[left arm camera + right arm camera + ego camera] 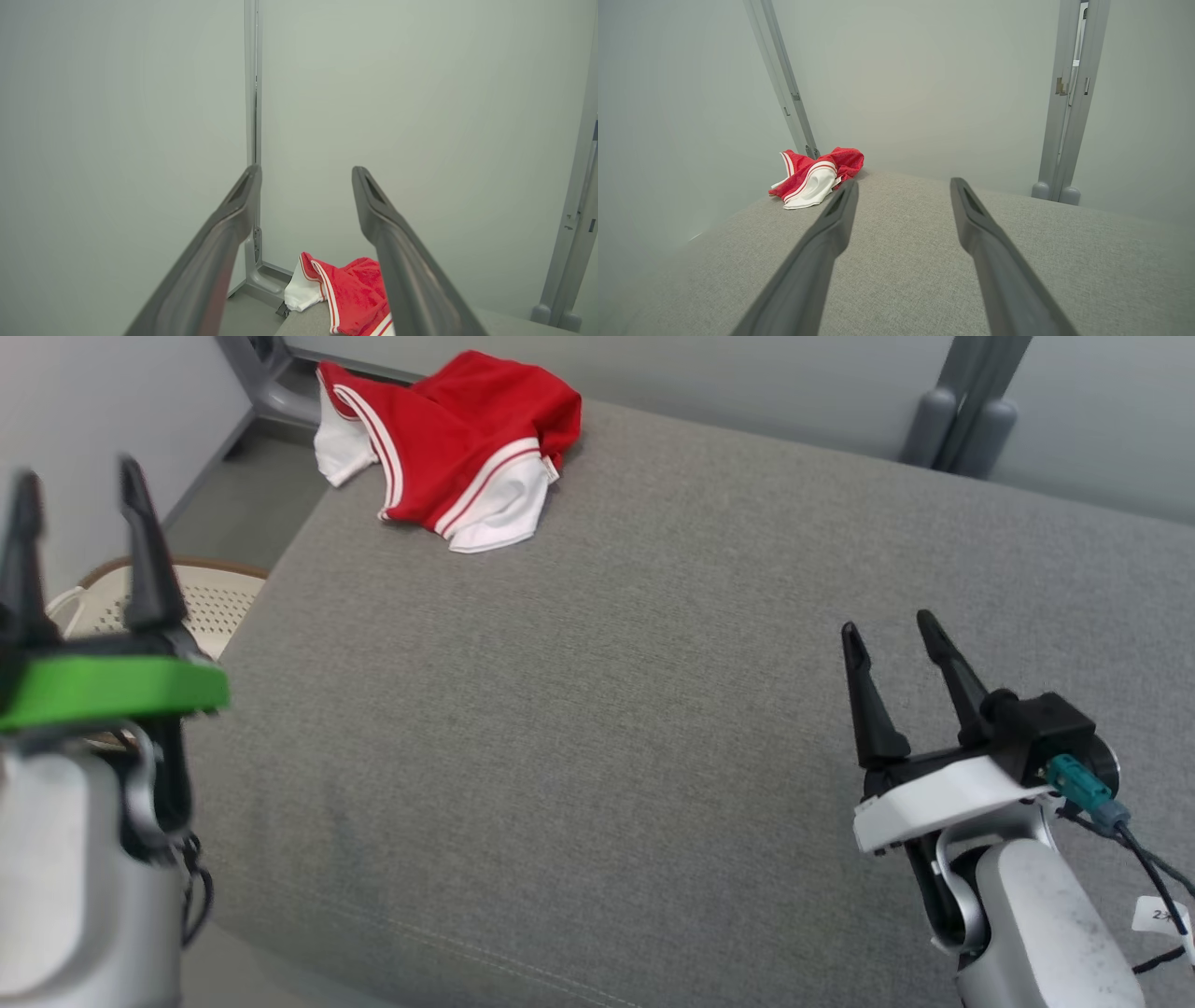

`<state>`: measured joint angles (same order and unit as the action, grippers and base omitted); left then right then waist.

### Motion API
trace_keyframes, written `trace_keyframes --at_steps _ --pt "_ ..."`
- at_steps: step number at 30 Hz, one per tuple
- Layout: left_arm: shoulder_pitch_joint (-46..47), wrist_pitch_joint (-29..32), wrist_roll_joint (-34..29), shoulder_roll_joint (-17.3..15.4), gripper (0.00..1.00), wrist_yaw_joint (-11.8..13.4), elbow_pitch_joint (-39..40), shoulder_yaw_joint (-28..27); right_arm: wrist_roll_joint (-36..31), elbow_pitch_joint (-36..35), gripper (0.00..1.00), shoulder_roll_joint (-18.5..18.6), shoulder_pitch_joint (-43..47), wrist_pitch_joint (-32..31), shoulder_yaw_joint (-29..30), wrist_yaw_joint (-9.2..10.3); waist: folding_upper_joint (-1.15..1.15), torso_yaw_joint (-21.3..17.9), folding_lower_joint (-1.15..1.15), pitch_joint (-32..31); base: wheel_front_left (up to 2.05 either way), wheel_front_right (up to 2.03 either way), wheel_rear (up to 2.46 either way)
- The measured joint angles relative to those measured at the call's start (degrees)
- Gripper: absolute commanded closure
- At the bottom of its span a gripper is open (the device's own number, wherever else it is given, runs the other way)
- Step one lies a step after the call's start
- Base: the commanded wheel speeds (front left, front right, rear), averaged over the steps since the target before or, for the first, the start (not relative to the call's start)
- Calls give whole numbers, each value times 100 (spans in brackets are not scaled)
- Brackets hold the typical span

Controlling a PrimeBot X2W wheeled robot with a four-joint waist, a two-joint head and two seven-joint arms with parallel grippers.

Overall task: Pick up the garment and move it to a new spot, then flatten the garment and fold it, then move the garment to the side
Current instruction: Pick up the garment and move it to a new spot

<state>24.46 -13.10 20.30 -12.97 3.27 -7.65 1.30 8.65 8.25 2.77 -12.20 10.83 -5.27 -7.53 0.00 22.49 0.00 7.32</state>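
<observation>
A crumpled red garment [457,439] with white trim lies at the far left corner of the grey fabric surface [616,709], one white part hanging over the edge. Beyond the fingers, the left wrist view catches the garment [348,291] low down, and the right wrist view has the garment [815,177] at the left. My left gripper [79,481] hangs open beyond the surface's left edge, well short of the garment. Over the near right of the surface my right gripper [892,630] stands open with nothing between its fingers.
A pale perforated basket [201,602] with a brown rim sits on the floor by the left edge of the surface. Grey wall panels and upright posts [962,420] close off the back. A wide stretch of bare fabric lies between my grippers and the garment.
</observation>
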Motion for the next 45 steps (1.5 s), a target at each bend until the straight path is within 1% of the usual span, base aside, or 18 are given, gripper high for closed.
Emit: trace_keyframes --at_steps 2,4,8,10,14,19,22,27,32,38,39,40,41,42,45 --pt "632 151 199 -158 0 -101 -141 -175 -225 -134 0 -5 -136 -91 158 0 0 -125 0 199 0 0 0" --pt "1128 348 151 -433 0 -232 -397 -149 -370 -277 0 1 -265 -153 286 0 0 -242 0 389 0 0 0" --pt "2171 809 137 -799 0 -444 -1138 -69 -499 -549 0 -3 -454 -294 360 0 0 -493 0 809 0 0 0" --pt "2557 966 93 -931 0 -548 -1557 18 -598 -682 0 2 -516 -354 387 0 0 -614 0 1018 0 0 0" --pt "3103 1488 181 -940 0 -736 -2572 204 -735 -939 0 1 -618 -431 481 0 0 -857 1 1463 0 0 0" --pt "3435 1750 165 -899 0 -889 -3580 500 -898 -1361 0 5 -650 -590 600 0 0 -1131 1 2004 0 0 0" --pt "3484 1901 130 -895 0 -984 -4044 753 -934 -1616 0 4 -651 -657 597 0 0 -1266 1 2295 0 0 0" --pt "3754 1861 103 -967 0 -1033 -4487 966 -950 -1963 0 5 -631 -731 654 -1 0 -1445 1 2710 0 0 0" --pt "4008 1833 19 -1110 0 -1039 -4882 1131 -935 -2096 0 4 -562 -770 649 -1 0 -1602 1 3037 0 0 0" --pt "4281 1850 75 -1250 0 -1038 -5320 1112 -928 -2152 0 4 -561 -768 660 0 0 -1785 1 3241 0 0 0" --pt "4300 1858 94 -1250 18 -1038 -5384 1103 -928 -2157 0 3 -562 -761 670 0 0 -1812 1 3261 0 0 0" --pt "4318 1860 130 -1248 62 -1038 -5423 1090 -927 -2159 0 5 -562 -751 676 0 0 -1830 1 3277 0 0 0" --pt "4336 1858 149 -1246 94 -1038 -5454 1093 -927 -2161 0 4 -563 -742 684 0 0 -1847 0 3293 0 0 0" --pt "4358 1835 153 -1241 100 -1039 -5480 1107 -926 -2161 0 4 -564 -735 691 0 0 -1859 0 3306 0 0 0" --pt "4387 1670 153 -1190 100 -1039 -5544 1172 -923 -2142 0 4 -567 -692 719 0 0 -1864 0 3288 0 0 0"
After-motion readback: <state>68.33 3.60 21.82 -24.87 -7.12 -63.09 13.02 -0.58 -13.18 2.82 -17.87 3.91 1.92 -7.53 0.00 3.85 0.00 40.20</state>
